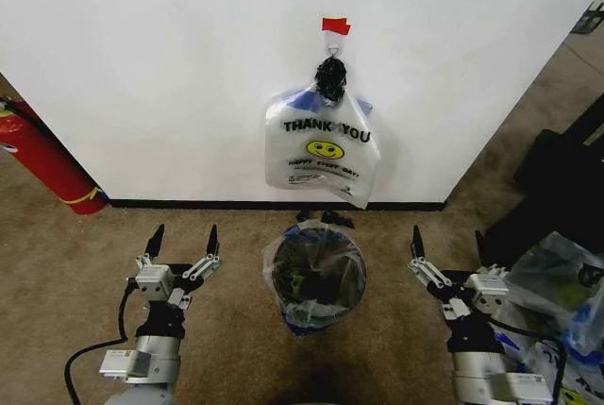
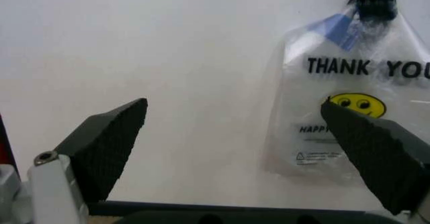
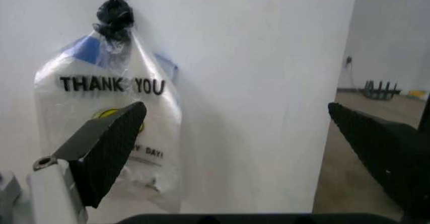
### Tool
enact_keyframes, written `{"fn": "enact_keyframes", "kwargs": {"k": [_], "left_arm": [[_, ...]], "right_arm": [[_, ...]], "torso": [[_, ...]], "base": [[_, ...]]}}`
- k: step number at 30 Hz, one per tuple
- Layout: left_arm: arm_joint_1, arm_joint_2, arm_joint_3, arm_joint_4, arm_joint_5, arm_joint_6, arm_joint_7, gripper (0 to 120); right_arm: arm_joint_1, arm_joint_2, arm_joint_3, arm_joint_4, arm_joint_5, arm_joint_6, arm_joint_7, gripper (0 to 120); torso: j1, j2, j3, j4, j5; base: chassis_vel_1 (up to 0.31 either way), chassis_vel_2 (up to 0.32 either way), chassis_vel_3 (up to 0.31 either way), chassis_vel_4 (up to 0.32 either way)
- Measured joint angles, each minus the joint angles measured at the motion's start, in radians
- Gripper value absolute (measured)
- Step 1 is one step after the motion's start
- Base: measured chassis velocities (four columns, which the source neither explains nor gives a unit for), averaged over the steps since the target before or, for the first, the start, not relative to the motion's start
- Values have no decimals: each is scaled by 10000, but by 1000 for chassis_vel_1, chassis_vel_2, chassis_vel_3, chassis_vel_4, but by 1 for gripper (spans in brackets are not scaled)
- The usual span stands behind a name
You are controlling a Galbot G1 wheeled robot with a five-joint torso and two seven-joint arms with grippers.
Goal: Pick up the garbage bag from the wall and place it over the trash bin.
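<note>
**Head view.** The white wall (image 1: 142, 65) carries a hook under red tape (image 1: 335, 25). From it hangs a whitish "THANK YOU" bag (image 1: 324, 145), tied in a black knot, with blue showing at its upper corners. Whether a second bag hangs behind it cannot be told. The trash bin (image 1: 330, 296) stands on the carpet just before the baseboard. A crinkly, clear garbage bag (image 1: 283, 263) with blue patches lies over its mouth and down into it. The left pincer (image 1: 185, 235) and the right pincer (image 1: 447, 240) hover low on either side of the bin. Both are spread wide, empty and apart from it. A red fire extinguisher (image 1: 47, 164) leans at far left, and bulging clear bags (image 1: 557, 282) are heaped at far right.

**Left wrist view.** The left pincer (image 2: 235, 133), jaws wide, faces the wall with the smiley bag (image 2: 349, 108) off to one side.

**Right wrist view.** The right pincer (image 3: 235, 133), likewise open, frames the same bag (image 3: 108, 103) and bare wall.

**Hazards (judged).** The printed bag is the obvious thing on the hook, so an arm may close on the wrong bag. The thin film offers little purchase and could slip or tear at the knot. The mesh bin looks light, and a low sweep by either arm could tip it or drag its liner off the rim.
</note>
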Motion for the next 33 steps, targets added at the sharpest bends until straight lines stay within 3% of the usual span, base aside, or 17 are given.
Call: {"fn": "enact_keyframes", "kwargs": {"k": [8,33], "left_arm": [[-100,-217,85,-26,240,144,-70,100],[-241,-322,367,116,314,333,-229,100]], "right_arm": [[-33,79,101,-42,-573,503,73,100],[-49,-60,-233,1,-49,-44,16,100]], "torso": [[0,0,0,-1,-1],[0,0,0,0,-2]], "base": [[0,0,0,0],[0,0,0,0]]}}
